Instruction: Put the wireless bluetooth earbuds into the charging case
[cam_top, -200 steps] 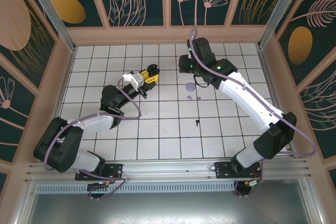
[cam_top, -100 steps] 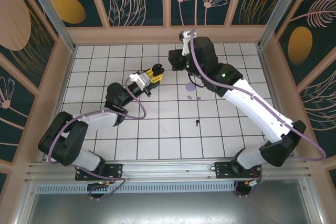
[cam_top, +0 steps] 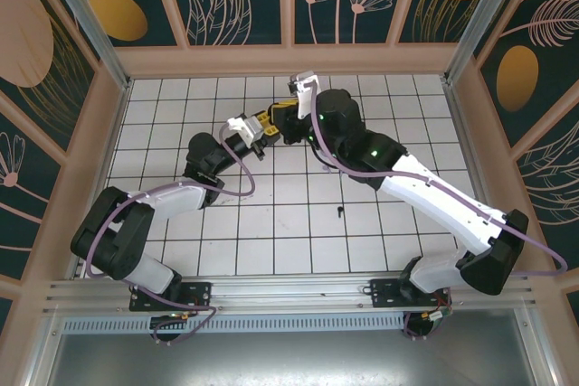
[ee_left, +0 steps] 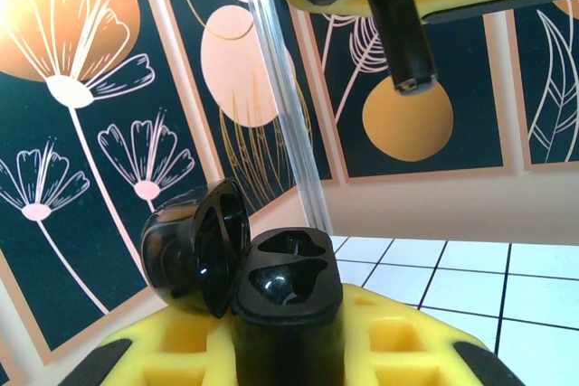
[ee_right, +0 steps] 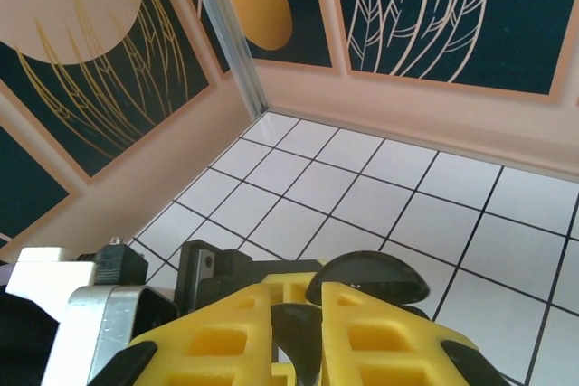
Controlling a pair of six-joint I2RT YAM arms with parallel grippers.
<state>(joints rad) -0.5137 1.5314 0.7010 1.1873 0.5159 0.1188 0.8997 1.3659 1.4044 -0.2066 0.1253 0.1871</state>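
Note:
My left gripper (cam_top: 261,127) is shut on a black charging case (ee_left: 288,291), held upright off the table. Its lid (ee_left: 197,246) hangs open to the left, and both sockets look unfilled. My right gripper (cam_top: 286,122) sits close against it from the right, shut on a black earbud (ee_right: 304,332). In the left wrist view that earbud (ee_left: 396,20) hangs stem-down above the case and slightly right of it, not touching. The right gripper (ee_right: 304,318) looks down on the case lid (ee_right: 366,278). A second black earbud (cam_top: 340,211) lies on the tiles.
The right arm (cam_top: 407,178) stretches diagonally across the table's middle and covers the tiles behind it. The back wall (cam_top: 289,61) stands close behind both grippers. White tiles to the left and front (cam_top: 271,241) are bare.
The right gripper has swung left from the middle right of the table to meet the left gripper. The left gripper with the case has shifted slightly right and toward the back.

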